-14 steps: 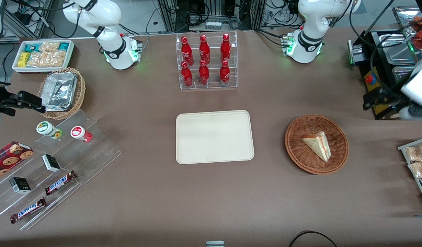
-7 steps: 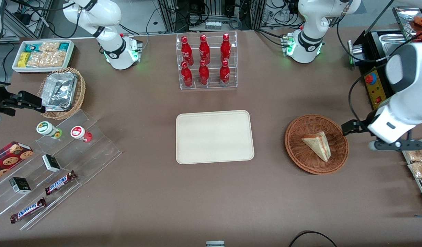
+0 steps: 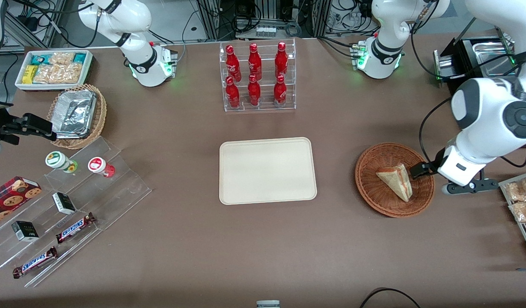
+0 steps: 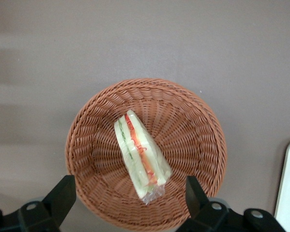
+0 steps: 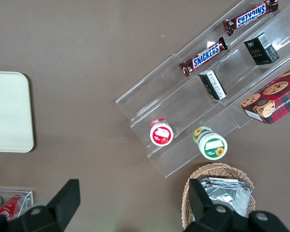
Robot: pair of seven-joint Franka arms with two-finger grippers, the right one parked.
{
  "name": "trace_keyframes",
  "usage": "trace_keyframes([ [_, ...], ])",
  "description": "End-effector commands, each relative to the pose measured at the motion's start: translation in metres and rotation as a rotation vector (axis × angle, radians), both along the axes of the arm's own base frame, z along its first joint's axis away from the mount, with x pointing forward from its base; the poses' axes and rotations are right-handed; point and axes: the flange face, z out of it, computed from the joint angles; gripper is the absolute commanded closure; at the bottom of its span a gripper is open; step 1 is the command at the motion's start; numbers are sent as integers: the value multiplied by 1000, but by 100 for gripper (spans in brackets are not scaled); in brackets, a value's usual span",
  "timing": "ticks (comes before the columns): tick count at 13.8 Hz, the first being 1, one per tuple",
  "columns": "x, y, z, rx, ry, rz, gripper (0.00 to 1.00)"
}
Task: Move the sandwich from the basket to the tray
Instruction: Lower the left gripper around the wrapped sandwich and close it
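End effector (image 4: pixel 128 200) hangs wide open w/ nothing in it, above the basket (image 3: pixel 367 188) where the sandwich (image 3: pixel 396 181) lies, so it should drop straight down & pinch the bread sides softly, then go to the tray (image 3: pixel 267 170).

Brown tabletop (image 3: pixel 185 239). Directly on it: cream tray (image 3: pixel 268 170) at centre; reddish wicker basket (image 3: pixel 374 201) toward the working arm's end, well apart from the tray; clear bottle rack (image 3: pixel 258 77) farther from the camera; stepped acrylic snack display (image 3: pixel 117 188), tan foil-filled basket (image 3: pixel 99 117) and white snack bin (image 3: pixel 53 67) toward the parked arm's end. Hand (image 3: pixel 418 170) over the reddish basket's rim.
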Motion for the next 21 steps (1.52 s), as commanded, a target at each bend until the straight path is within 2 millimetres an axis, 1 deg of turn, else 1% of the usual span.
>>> trace_keyframes([
  [1,-13,-21,-18,4,-34,109,0],
  [4,-18,-26,-39,-7,-51,246,0],
  [5,-22,-29,-46,-5,-47,253,0],
  [7,-36,-27,-68,-8,-57,254,0],
  [10,-44,-25,-90,-15,-72,295,0],
  [12,-47,-23,-99,-14,-65,303,0],
  [17,-51,-21,-135,-19,-66,308,0],
  [19,-53,-21,-140,-22,-75,307,0],
  [20,-53,-20,-143,-21,-71,309,1],
  [21,-53,-20,-143,-21,-71,310,11],
])
